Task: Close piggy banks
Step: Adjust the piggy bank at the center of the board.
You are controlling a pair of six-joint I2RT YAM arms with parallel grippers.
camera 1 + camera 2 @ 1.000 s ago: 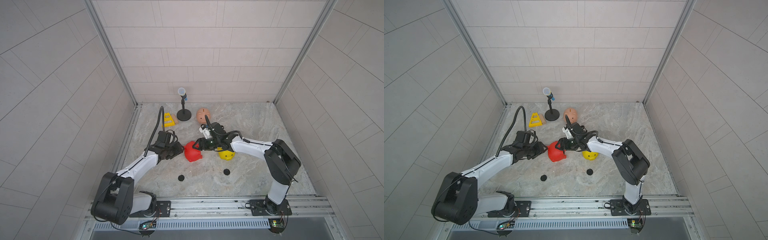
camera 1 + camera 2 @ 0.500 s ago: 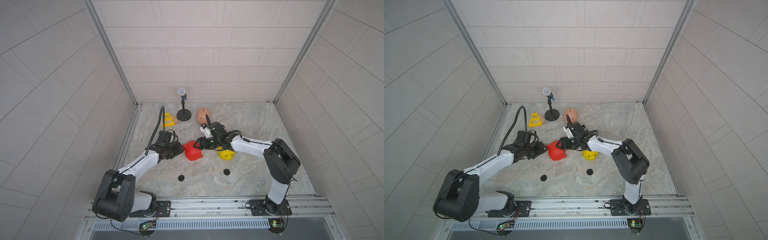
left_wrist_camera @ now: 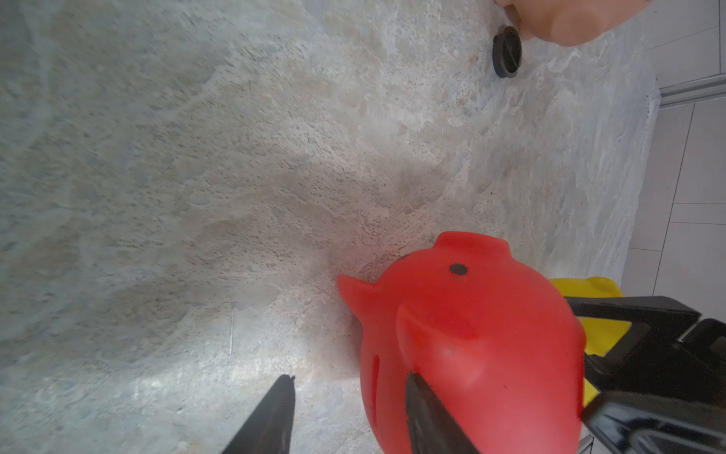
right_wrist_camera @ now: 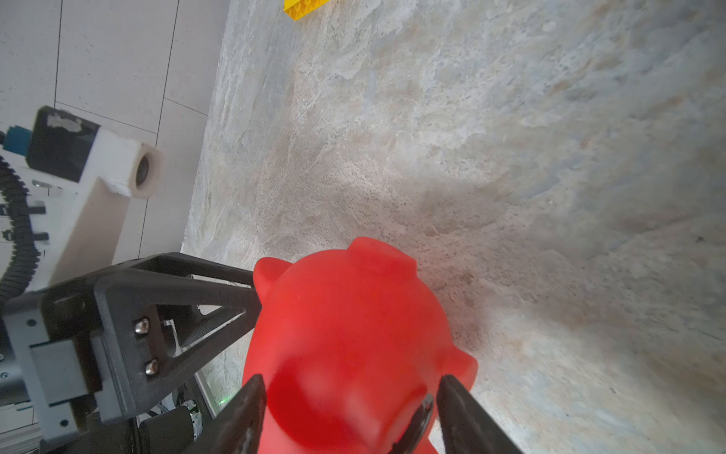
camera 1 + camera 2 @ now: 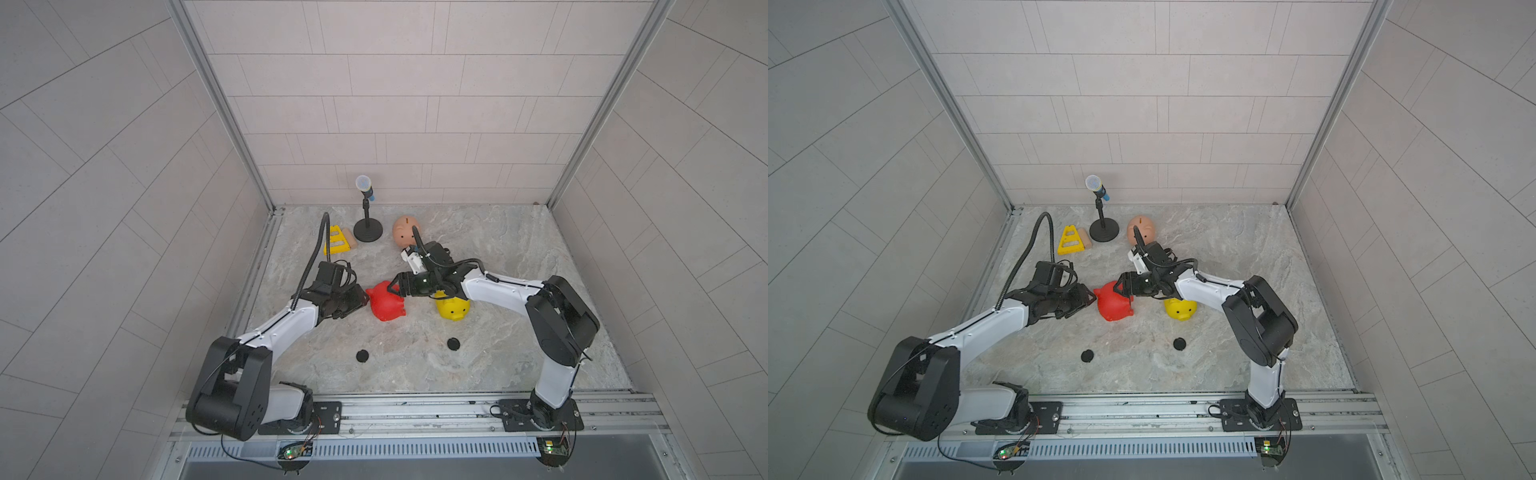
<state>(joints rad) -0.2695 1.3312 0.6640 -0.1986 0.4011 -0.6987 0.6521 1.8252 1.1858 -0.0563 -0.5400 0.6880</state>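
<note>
The red piggy bank point(image 5: 386, 306) point(image 5: 1115, 306) lies tipped over at mid-table between both arms. My left gripper point(image 5: 360, 300) point(image 3: 349, 391) is open at its left end; one finger point(image 3: 428, 412) lies against the red shell, the other point(image 3: 275, 412) hangs over bare table. My right gripper point(image 5: 397, 287) point(image 4: 349, 393) is open and straddles the pig's body, where a black plug rim point(image 4: 418, 418) shows at the belly. The yellow piggy bank point(image 5: 453, 311) point(image 5: 1180, 309) sits under the right forearm. The peach-pink piggy bank point(image 5: 405, 228) point(image 5: 1140, 227) stands at the back.
Two loose black plugs point(image 5: 362, 355) point(image 5: 453, 343) lie toward the front. Another plug point(image 3: 506, 51) rests beside the peach pig point(image 3: 569, 19). A yellow triangular frame point(image 5: 337, 241) and a microphone stand point(image 5: 368, 233) are at the back left. Walls enclose three sides.
The right gripper's jaws have widened a little around the red pig. The left gripper and the pigs have hardly moved.
</note>
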